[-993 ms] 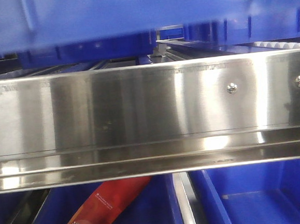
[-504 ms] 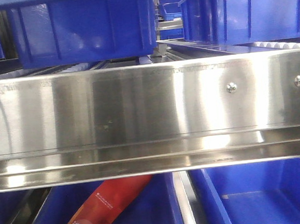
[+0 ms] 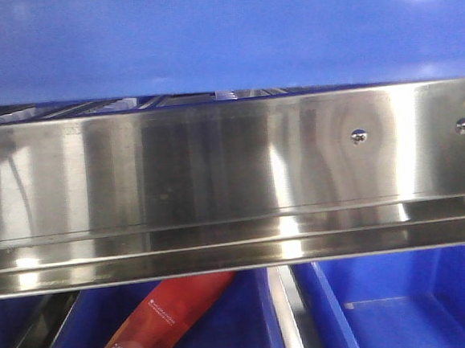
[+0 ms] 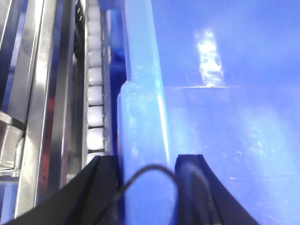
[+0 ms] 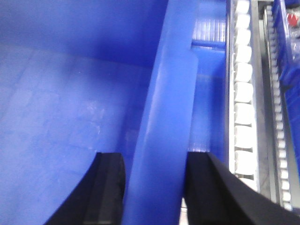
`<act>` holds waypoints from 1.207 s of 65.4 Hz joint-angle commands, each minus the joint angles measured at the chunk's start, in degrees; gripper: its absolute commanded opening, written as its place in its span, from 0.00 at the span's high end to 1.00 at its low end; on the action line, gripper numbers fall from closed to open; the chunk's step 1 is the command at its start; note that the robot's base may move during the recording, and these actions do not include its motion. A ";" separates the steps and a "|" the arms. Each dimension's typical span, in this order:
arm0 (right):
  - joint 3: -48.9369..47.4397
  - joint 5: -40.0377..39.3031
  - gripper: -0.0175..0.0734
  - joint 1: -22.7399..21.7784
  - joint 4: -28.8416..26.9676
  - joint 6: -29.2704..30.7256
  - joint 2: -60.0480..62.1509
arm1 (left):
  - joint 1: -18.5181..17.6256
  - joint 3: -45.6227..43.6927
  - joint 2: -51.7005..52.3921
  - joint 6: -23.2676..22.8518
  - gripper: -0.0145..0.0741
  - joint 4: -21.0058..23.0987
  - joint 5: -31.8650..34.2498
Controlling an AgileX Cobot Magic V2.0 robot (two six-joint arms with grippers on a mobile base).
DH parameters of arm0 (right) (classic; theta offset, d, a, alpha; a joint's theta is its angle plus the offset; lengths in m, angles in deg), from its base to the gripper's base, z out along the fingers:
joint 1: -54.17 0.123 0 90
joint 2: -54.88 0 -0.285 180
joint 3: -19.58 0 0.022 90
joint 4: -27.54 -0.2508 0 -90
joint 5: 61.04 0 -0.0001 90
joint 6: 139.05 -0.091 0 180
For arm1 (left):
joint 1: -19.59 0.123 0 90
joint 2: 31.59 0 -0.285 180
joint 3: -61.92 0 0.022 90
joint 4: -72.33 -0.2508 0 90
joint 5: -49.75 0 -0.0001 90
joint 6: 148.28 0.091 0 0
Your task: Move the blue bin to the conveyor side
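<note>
The three views together show the left hand point(image 4: 149, 180) pinching one rim of the blue bin point(image 4: 140, 93), the right hand point(image 5: 157, 187) pinching the opposite rim, the bin held just above the stainless-steel rail point(image 3: 232, 166): mid-carry, I judge, needing a level, matched swing toward the unseen conveyor.

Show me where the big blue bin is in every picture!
Front view: the blue bin fills the top, above the steel rail.
Left wrist: its rim runs up the middle, clamped in the left pincer.
Right wrist: its rim runs up the middle, clamped in the right pincer.
Shared landmark: the white rollers beside it in both wrist views.
</note>
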 commanded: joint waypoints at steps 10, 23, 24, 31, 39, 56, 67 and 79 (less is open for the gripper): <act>-0.53 -4.26 0.89 -0.04 1.20 1.98 1.78 | -4.01 -0.71 1.29 0.32 0.85 -2.66 4.62; -0.53 -4.26 0.89 -0.04 0.99 1.98 1.78 | -8.99 -0.71 1.10 -1.40 0.85 -8.70 4.62; -0.53 -4.26 0.89 -0.04 0.99 1.98 1.78 | -9.28 -0.71 1.10 -1.69 0.85 -8.98 4.62; -0.53 -4.26 0.89 -0.04 0.99 1.98 1.78 | -9.29 -0.71 0.96 -1.83 0.85 -9.20 4.62; -0.53 -4.26 0.89 -0.04 0.99 1.98 1.78 | -9.29 -0.68 0.83 -1.83 0.85 -9.31 4.62; -0.53 -4.26 0.89 -0.04 0.99 1.98 1.78 | -9.29 -0.68 0.83 -1.83 0.85 -9.55 4.62; -0.53 -4.26 0.89 -0.04 0.99 1.98 1.78 | -9.29 -0.68 0.83 -1.83 0.85 -9.55 4.62; -0.53 -7.68 0.89 -0.04 0.99 1.98 1.78 | -9.29 -0.68 0.83 -1.83 0.85 -9.55 4.68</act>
